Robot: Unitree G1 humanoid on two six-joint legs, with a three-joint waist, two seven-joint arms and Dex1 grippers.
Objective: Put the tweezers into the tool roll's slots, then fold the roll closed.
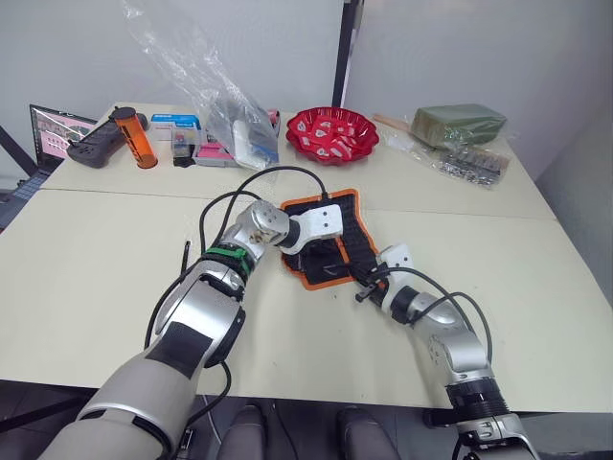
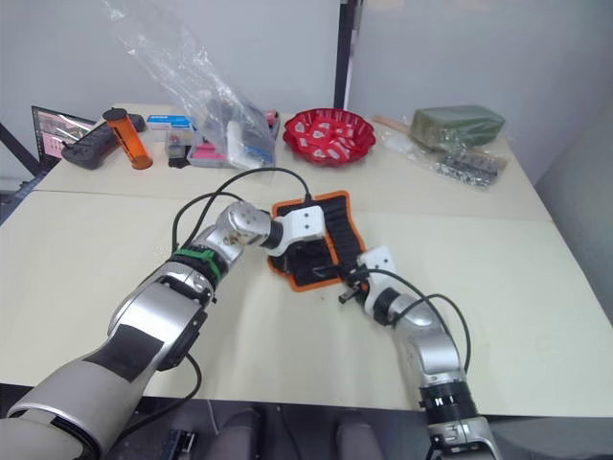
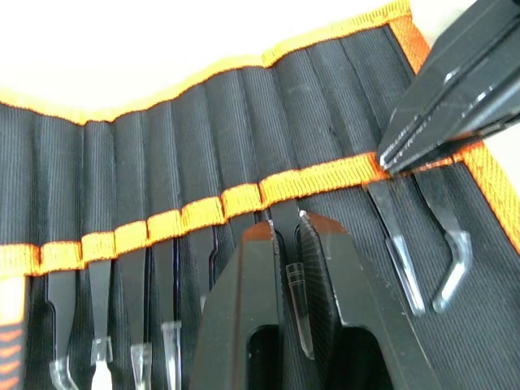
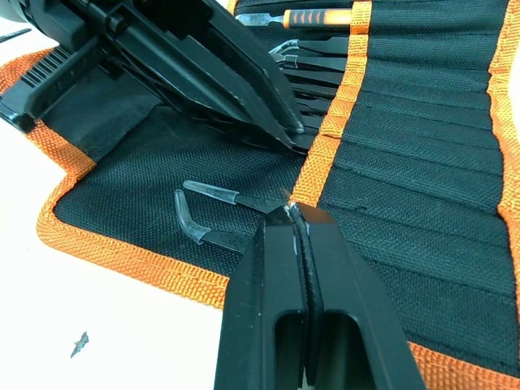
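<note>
Here, pressed together with no gap showing, right gripper [image 4: 296, 213] planted tip-down on the orange inner stripe [image 4: 325, 138] of the tool roll [image 4: 422, 162], nothing seen between the fingers. Just beside those tips, two of the tweezers: one straight [image 4: 223, 195] and one bent [image 4: 199, 231], clear-capped points lying bare on the black flap, bodies tucked under the stripe. Across the roll, left gripper [image 3: 291, 226] parted only a sliver, closed around one capped tweezer [image 3: 299, 313] running down between the fingers, tips right at the stripe's edge. Further along the stripe in the left wrist view, more capped tweezers [image 3: 138, 341] seated in their sewn slots, points hanging below. At the far end of the row in the right wrist view, an orange-and-black handled tool [image 4: 313, 16].

Seen from the head, roll spread open on the cream table [image 1: 96, 278], orange binding all round. At 12 o'clock from the roll, a red bowl [image 1: 332, 134] holding small red-and-white pieces. Left arm reaching in from 7 o'clock, wrist bent over the roll; right arm from 5 o'clock, forearm low, elbow out.
</note>
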